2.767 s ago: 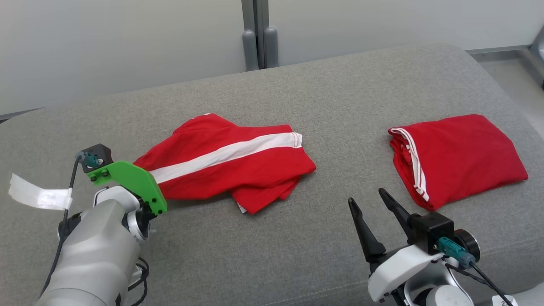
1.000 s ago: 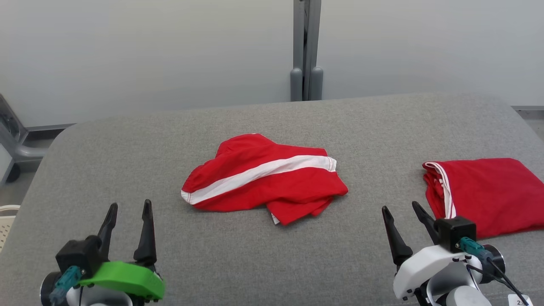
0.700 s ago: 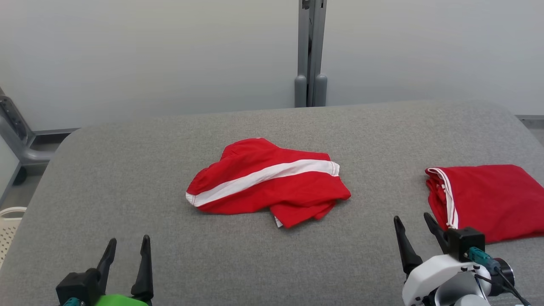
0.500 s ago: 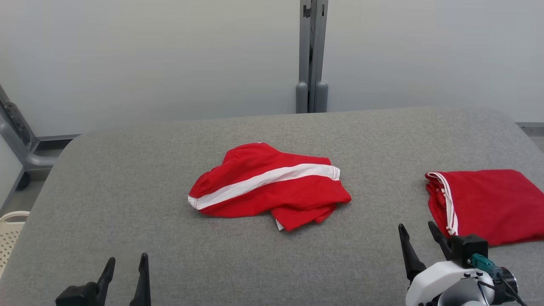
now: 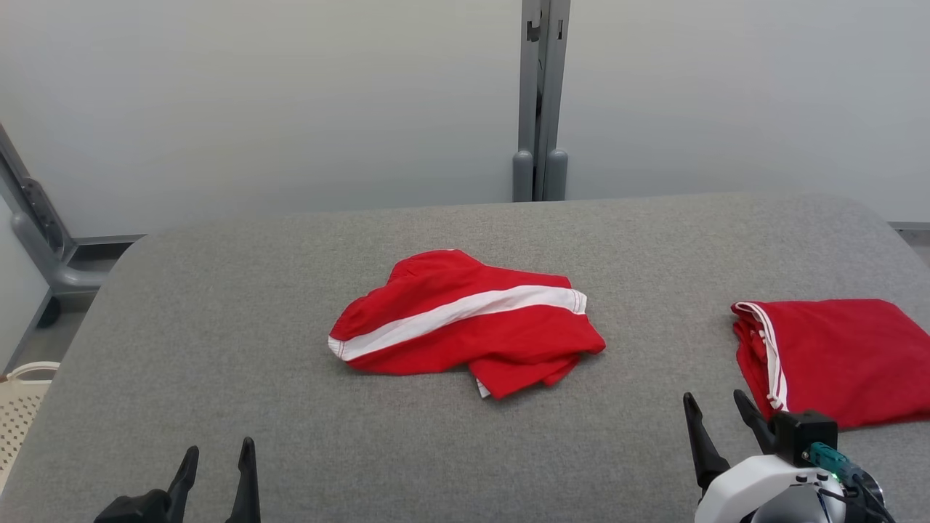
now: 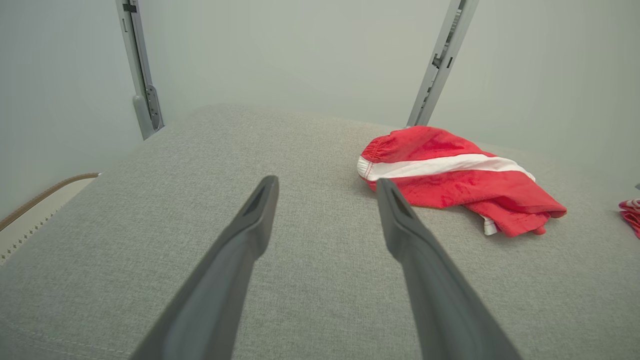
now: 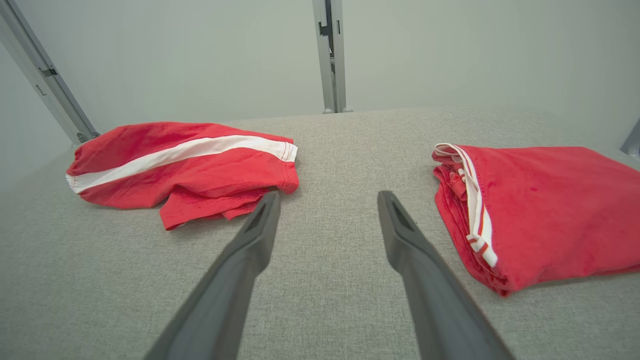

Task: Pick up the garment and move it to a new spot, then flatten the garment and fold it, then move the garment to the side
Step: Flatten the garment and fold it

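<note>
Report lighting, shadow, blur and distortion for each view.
Head view: soft, even light, no glare; crumpled garment casts a thin shadow. Left wrist view: wall rails lean, wide-angle; its fingers look soft. Right wrist view: folded garment sharp, shadow under its near edge.

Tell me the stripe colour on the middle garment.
White, across the crumpled red garment; clearest in right wrist view.
</note>
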`<state>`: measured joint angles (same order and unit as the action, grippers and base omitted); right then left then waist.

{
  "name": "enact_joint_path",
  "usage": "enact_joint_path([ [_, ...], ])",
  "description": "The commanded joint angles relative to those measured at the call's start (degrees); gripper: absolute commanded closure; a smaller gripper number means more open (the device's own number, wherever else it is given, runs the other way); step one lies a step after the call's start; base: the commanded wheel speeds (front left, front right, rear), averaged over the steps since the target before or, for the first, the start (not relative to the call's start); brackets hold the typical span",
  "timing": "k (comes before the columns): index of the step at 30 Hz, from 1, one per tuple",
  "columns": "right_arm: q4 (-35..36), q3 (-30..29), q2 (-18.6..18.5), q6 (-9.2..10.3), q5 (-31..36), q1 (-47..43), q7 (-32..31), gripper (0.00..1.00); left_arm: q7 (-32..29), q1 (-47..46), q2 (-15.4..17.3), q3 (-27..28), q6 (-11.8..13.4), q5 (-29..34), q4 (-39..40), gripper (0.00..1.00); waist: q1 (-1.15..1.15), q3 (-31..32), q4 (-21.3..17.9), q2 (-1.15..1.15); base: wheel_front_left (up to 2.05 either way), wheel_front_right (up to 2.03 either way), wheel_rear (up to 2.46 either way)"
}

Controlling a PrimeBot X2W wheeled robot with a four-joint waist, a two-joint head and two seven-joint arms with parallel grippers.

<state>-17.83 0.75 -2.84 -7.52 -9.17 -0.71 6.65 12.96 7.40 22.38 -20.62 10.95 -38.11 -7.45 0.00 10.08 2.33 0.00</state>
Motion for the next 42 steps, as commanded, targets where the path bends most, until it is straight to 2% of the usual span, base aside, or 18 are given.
enact_joint_path([
  [1, -0.2, 0.1, -0.1, 0.06, -0.2, 0.1, 0.3, 0.0, 0.0, 0.4, 0.2, 0.0, 0.2, 0.0, 0.4, 0.0, 0.0, 0.0, 0.0, 0.0, 0.0, 0.0, 0.0],
  [13, 0.0, 0.7, -0.1, 0.06, 0.0, 0.6, 0.4, 0.0, -0.6, -0.1, 0.2, -0.5, 0.4, -0.6, 1.0, 0.0, 0.0, -0.5, -0.3, 0.0, 0.0, 0.0, 0.0],
  [19, 0.0, 1.0, -0.1, 0.06, 1.3, 1.9, -2.7, 0.0, -4.2, -3.1, -0.1, -1.4, -0.4, -1.5, 0.3, 0.0, 0.0, -1.5, 0.2, 0.0, 0.0, 0.0, 0.0],
  [23, -0.8, 1.7, -0.1, 0.06, 1.0, 4.6, -9.4, 0.0, -8.9, -7.5, 0.2, -2.8, -0.9, -1.5, -1.1, 0.0, 0.0, -2.5, 0.7, 0.0, 0.0, 0.0, 0.0],
  [24, -0.8, 1.7, -0.1, 0.06, 1.0, 4.6, -9.4, 0.0, -8.9, -7.5, 0.2, -2.8, -0.9, -1.5, -1.1, 0.0, 0.0, -2.5, 0.7, 0.0, 0.0, 0.0, 0.0],
  [30, -2.2, 3.8, -1.0, 0.07, -0.4, 12.0, -24.1, 0.0, -19.8, -17.5, 0.3, -6.1, -2.6, -1.9, -5.2, 0.0, 0.0, -5.6, 1.1, 0.0, 0.0, 0.0, 0.0],
  [36, -2.3, 5.3, -3.5, 0.06, -3.8, 21.3, -36.0, 0.0, -29.0, -29.7, -2.0, -9.5, -4.0, -0.8, -11.7, 0.0, 0.0, -10.0, 2.2, 0.0, 0.0, 0.0, 0.0],
  [39, -2.6, 5.7, -4.8, 0.05, -6.2, 28.9, -41.1, 0.0, -33.4, -37.8, -3.7, -11.4, -5.6, 0.1, -15.9, 0.0, 0.0, -15.0, 2.3, 0.0, 0.0, 0.0, 0.0],
  [42, -4.6, 5.6, -5.7, 0.05, -7.7, 34.4, -43.6, 0.0, -36.3, -42.4, -5.0, -12.8, -6.3, 0.7, -19.5, 0.0, 0.0, -18.3, 2.7, 0.0, 0.0, 0.0, 0.0],
])
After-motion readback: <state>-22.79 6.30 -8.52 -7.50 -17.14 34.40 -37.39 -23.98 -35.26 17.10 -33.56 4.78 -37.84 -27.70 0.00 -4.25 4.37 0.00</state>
